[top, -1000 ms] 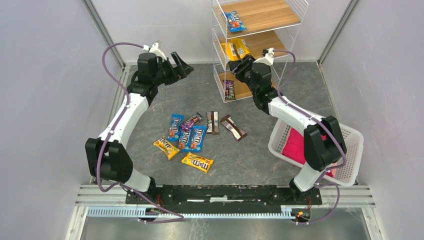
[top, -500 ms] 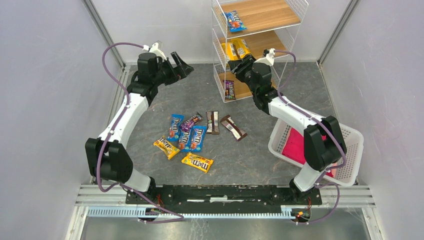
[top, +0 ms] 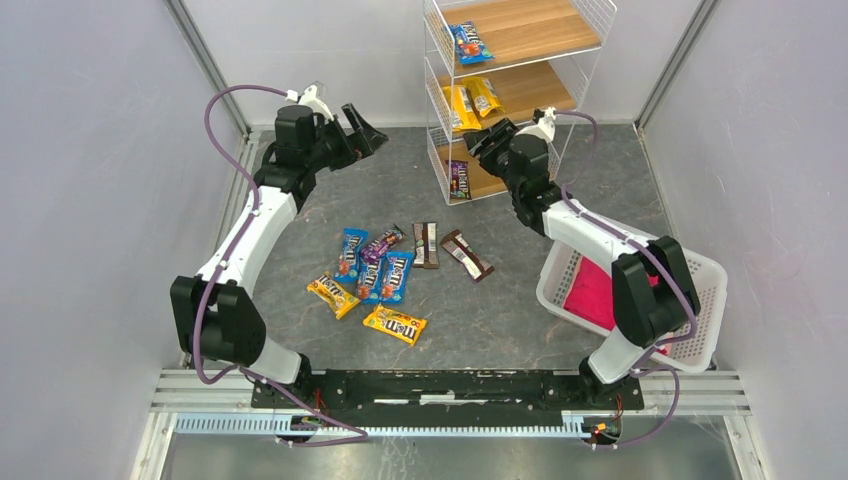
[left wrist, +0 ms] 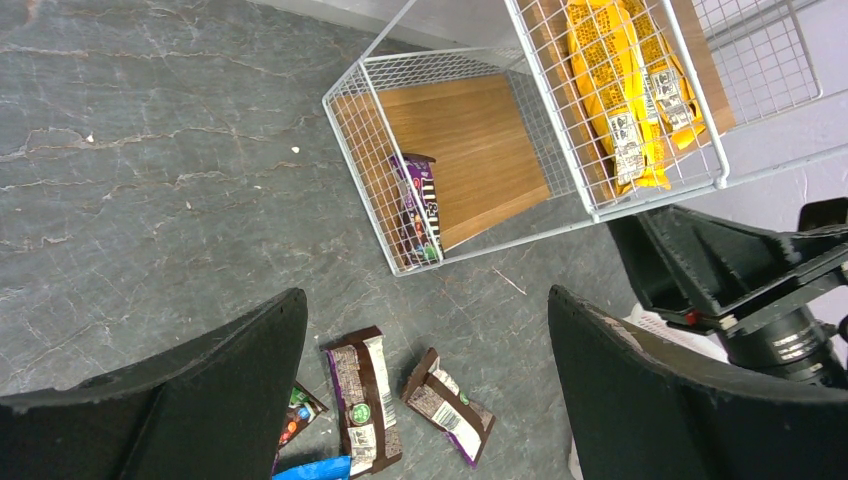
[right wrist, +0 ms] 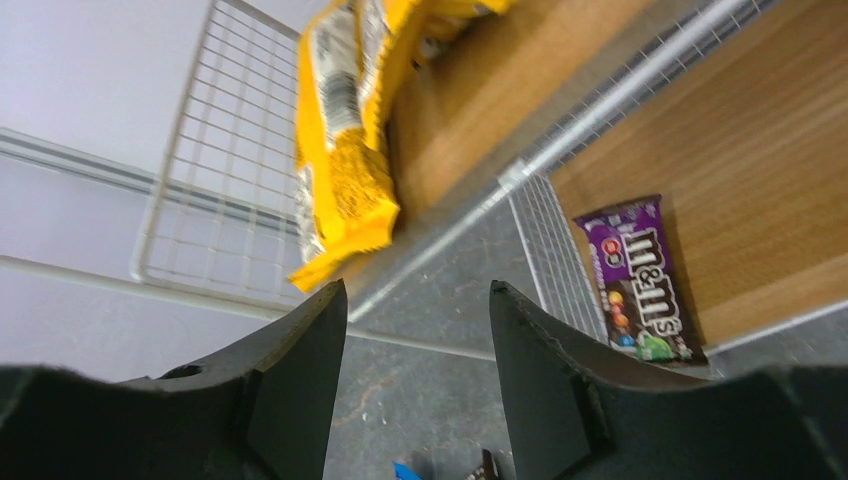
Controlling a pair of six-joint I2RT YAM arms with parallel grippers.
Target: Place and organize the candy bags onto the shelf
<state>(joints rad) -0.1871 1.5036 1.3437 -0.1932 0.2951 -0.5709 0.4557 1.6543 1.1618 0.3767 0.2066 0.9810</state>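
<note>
**Four candy bags on the shelf, the rest loose on the table**

The shelf (top: 545, 28) stands at the far edge of the table (top: 500, 330), a white wire rack with three wooden tiers. On the top tier lies a glossy blue bag (top: 468, 42), its long axis near-to-far with the far end leaning left. On the middle tier two yellow bags (top: 460, 102) lie side by side, touching, with long axes parallel and running front to back. The left wrist view shows their white printed panels through the mesh. On the bottom tier a purple M&M's bag (top: 459, 178) lies flat just beside the left mesh side, its long axis running along that side.

The loose candy bags (top: 385, 275) are clustered mid-table, well apart from the shelf. The blue ones point roughly near-to-far and partly overlap. A yellow M&M's bag (top: 394, 324) lies nearest the arms, its length running left to right. One dark brown bag (top: 426, 244) points straight near-to-far. Another (top: 467, 255) lies diagonal just to its right.

The left gripper (top: 364, 127) hangs above the far left of the table, fingers spread wide with nothing between them. The right gripper (top: 487, 136) is at the shelf front by the middle tier, jaws apart and empty.

A white lattice basket (top: 700, 300) holding a pink cloth (top: 590, 295) sits at the right.
</note>
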